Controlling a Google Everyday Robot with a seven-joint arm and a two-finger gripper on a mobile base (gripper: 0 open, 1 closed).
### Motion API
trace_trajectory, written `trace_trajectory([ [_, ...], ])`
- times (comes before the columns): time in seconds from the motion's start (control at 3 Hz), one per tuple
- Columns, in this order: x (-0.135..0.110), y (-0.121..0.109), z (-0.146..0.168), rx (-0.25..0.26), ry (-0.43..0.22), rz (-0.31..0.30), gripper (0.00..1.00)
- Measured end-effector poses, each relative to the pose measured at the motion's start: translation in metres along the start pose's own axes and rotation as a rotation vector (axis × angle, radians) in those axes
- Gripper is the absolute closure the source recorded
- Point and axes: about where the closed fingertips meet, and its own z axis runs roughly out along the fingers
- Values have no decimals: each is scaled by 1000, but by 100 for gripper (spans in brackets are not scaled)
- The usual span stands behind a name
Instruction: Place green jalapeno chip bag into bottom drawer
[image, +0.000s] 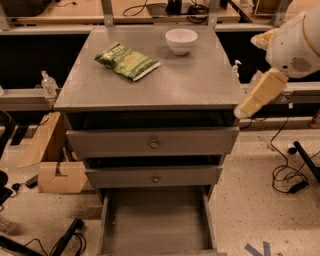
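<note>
The green jalapeno chip bag (127, 61) lies flat on the grey cabinet top (190, 82), at the back left, a little left of a white bowl (181, 40). The bottom drawer (156, 220) is pulled open at the foot of the cabinet and its flat floor is bare. My gripper is in view. My arm's white joint (299, 42) and the gripper's cream fingers (260, 93) show at the right, beside the cabinet's right front corner and well away from the bag.
Two upper drawer fronts with small knobs (154, 144) (155, 178) are slightly ajar. A cardboard box (52, 167) stands on the floor at the left. Cables (287, 172) lie on the floor at the right. Benches run behind the cabinet.
</note>
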Motion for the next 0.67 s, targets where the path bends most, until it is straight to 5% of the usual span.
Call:
trace_trajectory([
  [0.33,-26,-68,31,97,-152,15,0],
  [0.67,-71,-139,74,124,-311,45,0],
])
